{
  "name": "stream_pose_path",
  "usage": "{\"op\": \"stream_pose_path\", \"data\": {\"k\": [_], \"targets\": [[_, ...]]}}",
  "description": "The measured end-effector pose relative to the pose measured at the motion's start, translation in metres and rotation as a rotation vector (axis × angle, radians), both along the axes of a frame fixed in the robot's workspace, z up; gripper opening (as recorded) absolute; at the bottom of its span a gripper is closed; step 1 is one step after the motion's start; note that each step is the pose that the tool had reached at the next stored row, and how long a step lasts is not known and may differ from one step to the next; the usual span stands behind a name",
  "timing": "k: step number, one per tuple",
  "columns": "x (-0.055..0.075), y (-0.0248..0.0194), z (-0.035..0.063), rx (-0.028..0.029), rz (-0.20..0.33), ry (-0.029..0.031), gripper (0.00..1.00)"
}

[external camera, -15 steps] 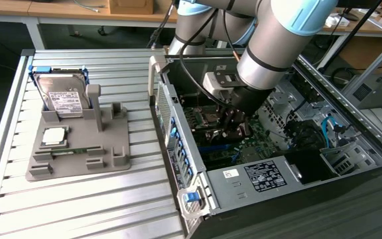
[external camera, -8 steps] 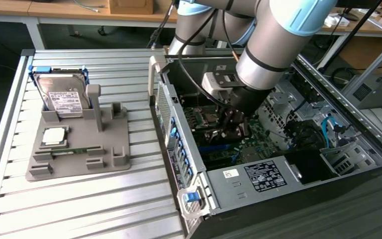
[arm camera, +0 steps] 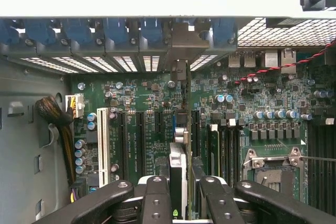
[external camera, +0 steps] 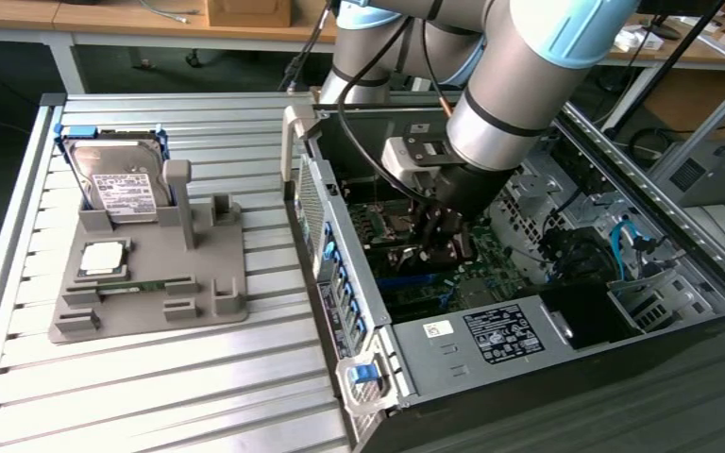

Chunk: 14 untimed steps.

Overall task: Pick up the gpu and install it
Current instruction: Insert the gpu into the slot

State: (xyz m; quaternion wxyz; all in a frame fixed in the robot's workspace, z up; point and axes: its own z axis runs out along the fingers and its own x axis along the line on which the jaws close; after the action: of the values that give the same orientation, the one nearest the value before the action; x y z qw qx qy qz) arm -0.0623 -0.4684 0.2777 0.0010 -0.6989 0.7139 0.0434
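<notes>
Inside the open computer case point(external camera: 318, 203), the arm's end effector point(arm camera: 183, 183) is closed narrowly on the gpu point(arm camera: 177, 171), gripping the card edge-on and upright between its dark fingers point(arm camera: 156, 195) just above the green motherboard point(arm camera: 142, 103) on the case's floor. The card hangs over the row of black expansion slots point(arm camera: 140, 140), with its metal end reaching towards the case's rear wall, where blue latches point(arm camera: 121, 30) line the vented openings. The margin for error looks slim. If the card's lower edge sits slightly off the slot or leans in the grip, pressing down could jam it against the slot's lip, flex the board or knock the small capacitors point(arm camera: 79, 153) standing close by. The end bracket could also catch on the case's rear wall instead of sliding into its opening, twisting the card in the fingers. A thin card held by flat pads may slip or pivot under load. A red-and-black twisted wire point(arm camera: 283, 66) crosses near the rear of the case, and the arm's own black cable point(external camera: 356, 156) hangs down into the case, so either could snag. Outside the case, on the bench point(external camera: 148, 387) beside its rear wall, a grey fixture point(external camera: 148, 302) holds a hard drive point(external camera: 124, 189) and a square chip point(external camera: 105, 257).
</notes>
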Motion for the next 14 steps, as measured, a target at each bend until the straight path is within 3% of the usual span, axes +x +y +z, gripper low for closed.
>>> {"op": "stream_pose_path", "data": {"k": [14], "targets": [[-0.0003,0.0037,0.0,-0.0002,0.0,0.0,0.27]]}}
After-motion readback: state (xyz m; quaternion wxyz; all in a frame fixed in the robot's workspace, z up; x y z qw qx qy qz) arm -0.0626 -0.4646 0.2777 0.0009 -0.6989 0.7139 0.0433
